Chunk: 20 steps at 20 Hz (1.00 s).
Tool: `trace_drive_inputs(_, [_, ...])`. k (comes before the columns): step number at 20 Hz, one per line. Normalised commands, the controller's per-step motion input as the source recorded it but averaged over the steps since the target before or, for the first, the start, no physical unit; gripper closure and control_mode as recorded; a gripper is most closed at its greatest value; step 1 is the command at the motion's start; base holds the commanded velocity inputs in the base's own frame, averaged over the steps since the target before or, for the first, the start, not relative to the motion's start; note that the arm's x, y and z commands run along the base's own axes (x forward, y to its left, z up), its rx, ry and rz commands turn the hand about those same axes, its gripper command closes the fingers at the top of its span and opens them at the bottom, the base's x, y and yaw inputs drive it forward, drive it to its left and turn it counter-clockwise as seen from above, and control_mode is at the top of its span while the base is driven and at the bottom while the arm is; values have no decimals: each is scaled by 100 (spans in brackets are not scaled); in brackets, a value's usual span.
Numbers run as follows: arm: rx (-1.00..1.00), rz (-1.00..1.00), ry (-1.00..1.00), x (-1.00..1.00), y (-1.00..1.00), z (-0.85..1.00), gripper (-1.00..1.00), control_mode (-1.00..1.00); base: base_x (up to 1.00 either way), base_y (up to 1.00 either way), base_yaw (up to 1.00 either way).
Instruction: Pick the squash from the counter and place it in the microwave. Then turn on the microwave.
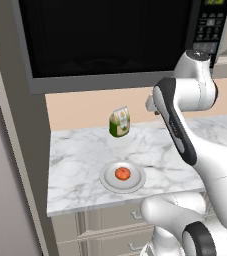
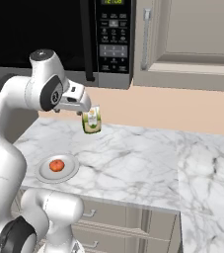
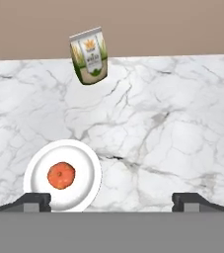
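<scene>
Squash on plate, gripper clear above the counter.

In the hand view, the squash (image 3: 61, 175) sits centred on the white plate (image 3: 86, 163) at 7 o'clock; the carton (image 3: 89, 55) stands tilted at 11 o'clock near the wall (on the marble counter (image 3: 172, 123)). The gripper (image 3: 111, 201) holds its fingers wide apart, gripping nothing. The microwave (image 1: 110, 40) hangs overhead, door shut.

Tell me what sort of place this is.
Most likely a home kitchen, rendered: a built-in microwave above a marble counter, drawer fronts below, and a squash on a white plate.
</scene>
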Motion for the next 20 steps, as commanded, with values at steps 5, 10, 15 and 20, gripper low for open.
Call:
trace_drive_inputs(5, [-2,-10,-2,-12,-18,30,-100,-100,0,0,0])
trace_drive_inputs(10, [0,-8,-6,-16,-24,34,-100,-100,0,0,0])
trace_drive_inputs(15, [0,-5,-9,-18,-20,32,-100,-100,0,0,0])
trace_drive_inputs(20, [0,-2,-6,-14,-13,33,-100,-100,0,0,0])
